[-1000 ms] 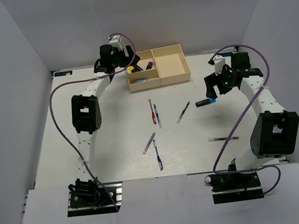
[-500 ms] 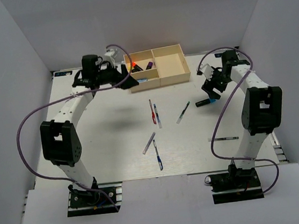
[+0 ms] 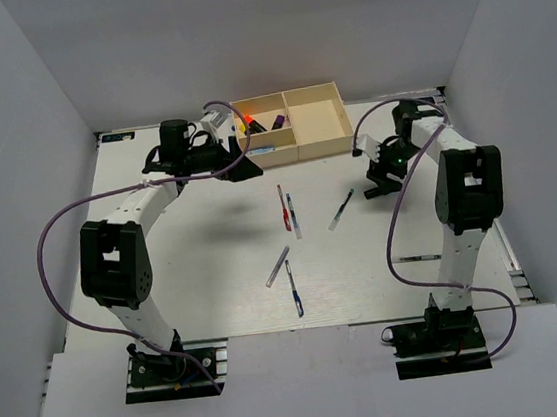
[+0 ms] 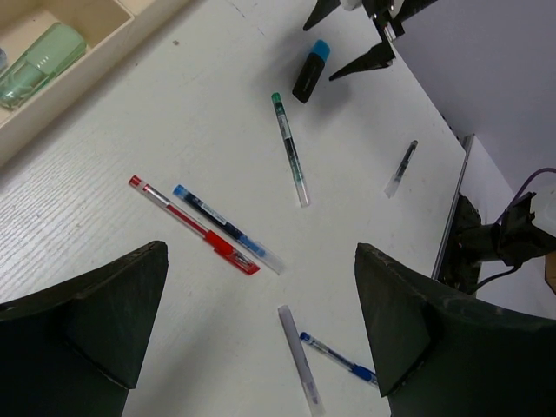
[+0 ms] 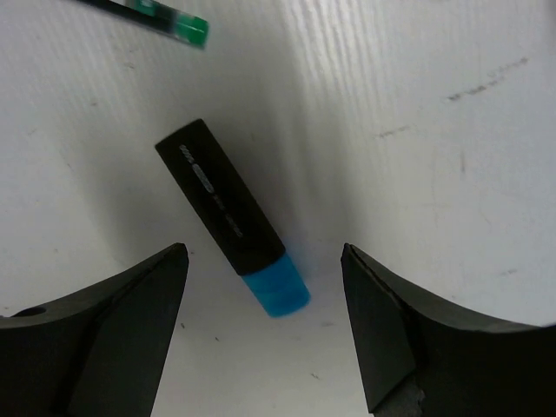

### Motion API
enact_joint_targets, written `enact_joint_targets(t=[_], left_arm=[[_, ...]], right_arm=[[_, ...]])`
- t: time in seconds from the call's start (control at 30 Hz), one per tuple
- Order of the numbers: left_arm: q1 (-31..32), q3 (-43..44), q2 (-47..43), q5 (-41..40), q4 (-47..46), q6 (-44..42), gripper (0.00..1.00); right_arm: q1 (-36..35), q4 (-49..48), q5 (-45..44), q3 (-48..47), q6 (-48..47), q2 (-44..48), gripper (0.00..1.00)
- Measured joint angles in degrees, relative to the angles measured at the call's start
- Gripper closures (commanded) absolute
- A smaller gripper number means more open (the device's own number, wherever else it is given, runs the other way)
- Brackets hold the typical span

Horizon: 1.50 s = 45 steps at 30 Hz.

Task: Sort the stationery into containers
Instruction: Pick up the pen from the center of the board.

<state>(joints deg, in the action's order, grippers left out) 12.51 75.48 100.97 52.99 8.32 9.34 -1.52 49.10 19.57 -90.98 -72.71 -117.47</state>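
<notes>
The cream tray (image 3: 324, 147) stands at the table's back; its small compartments hold highlighters (image 3: 249, 124) and a pale blue piece (image 3: 260, 150). A pale green piece (image 4: 39, 65) lies in one compartment. Several pens lie mid-table: red (image 3: 282, 206), blue (image 3: 292, 215), green-capped (image 3: 341, 209), clear (image 3: 277, 267). My left gripper (image 3: 245, 162) (image 4: 261, 282) hangs open and empty just front-left of the tray. My right gripper (image 3: 374, 182) (image 5: 265, 261) is open low over the table. Its fingers stand either side of the blue end of a black highlighter (image 5: 226, 208), without touching it.
Another blue pen (image 3: 294, 289) lies nearer the front and a thin black pen (image 3: 417, 258) by the right arm. Grey walls close in the table on three sides. The purple cables loop beside both arms.
My left gripper has drawn back from above the tray's small compartments to its front-left. My right gripper has swung left and down over the blue-ended highlighter, its jaws narrowing slightly.
</notes>
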Motion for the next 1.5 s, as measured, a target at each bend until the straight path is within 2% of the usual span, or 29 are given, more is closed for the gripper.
enact_joint_targets(t=[0.13,0.2,0.23,0.27,0.4,0.43,0.5,0.53,0.63,0.7,0.8,1.03,1.23,1.3,1.5], left_arm=[[-0.02,-1.62,0.0,-0.02,-1.62,0.94,0.02],[-0.02,-2.67,-0.07,-0.11,-2.89,1.64,0.02],[-0.02,-3.28,-0.15,-0.28,-3.39,2.01,0.02],[-0.02,-3.76,-0.2,-0.48,-3.82,2.23,0.02],[-0.02,-5.81,-0.68,-1.6,-4.87,3.43,0.02],[-0.02,-6.49,-1.01,-1.88,-5.38,3.67,0.02],[0.0,-8.15,-2.01,-2.45,-6.58,4.42,0.02],[0.0,-9.01,-2.64,-2.64,-7.04,4.81,0.02],[0.04,-11.28,-4.79,-2.91,-9.01,6.67,0.02],[0.04,-12.46,-5.92,-2.91,-10.91,9.16,0.03],[0.37,-13.94,-6.82,-2.89,-14.23,14.62,0.09],[2.6,-17.73,-6.88,-2.8,-19.37,24.5,0.2],[4.72,-21.73,-6.78,-2.05,-23.02,30.82,0.29],[5.27,-22.93,-6.78,-1.75,-24.13,32.72,0.34],[6.45,-23.58,-6.78,-1.27,-26.58,35.28,0.4]], right_arm=[[-1.4,0.52,0.07,0.02,-0.9,-1.68,0.26],[-1.75,0.5,0.04,0.02,-1.03,-2.75,0.3],[-1.79,0.46,0.02,0.02,-1.05,-3.26,0.35],[-1.81,0.35,-0.07,0.02,-1.38,-3.67,0.48],[-1.84,-1.53,0.0,0.92,-1.2,-3.34,0.7],[-1.86,-2.29,0.07,1.73,-1.09,-2.8,0.78],[-1.9,-3.69,0.02,3.82,-1.01,-1.44,0.82],[-1.97,-4.5,-0.04,4.94,-0.96,-0.68,0.88],[-2.34,-5.14,0.11,8.24,-0.48,1.7,0.99],[-2.99,-4.72,0.83,10.14,0.5,3.58,1.0],[-5.01,-3.54,3.02,11.98,2.4,8.39,1.0],[-15.89,-4.37,8.52,12.33,10.99,23.54,1.0],[-24.35,-4.9,9.49,10.27,19.32,23.85,1.0],[-25.92,-5.01,9.07,9.49,21.44,23.21,1.0],[-29.92,-5.73,8.37,7.93,25.05,22.67,1.0]])
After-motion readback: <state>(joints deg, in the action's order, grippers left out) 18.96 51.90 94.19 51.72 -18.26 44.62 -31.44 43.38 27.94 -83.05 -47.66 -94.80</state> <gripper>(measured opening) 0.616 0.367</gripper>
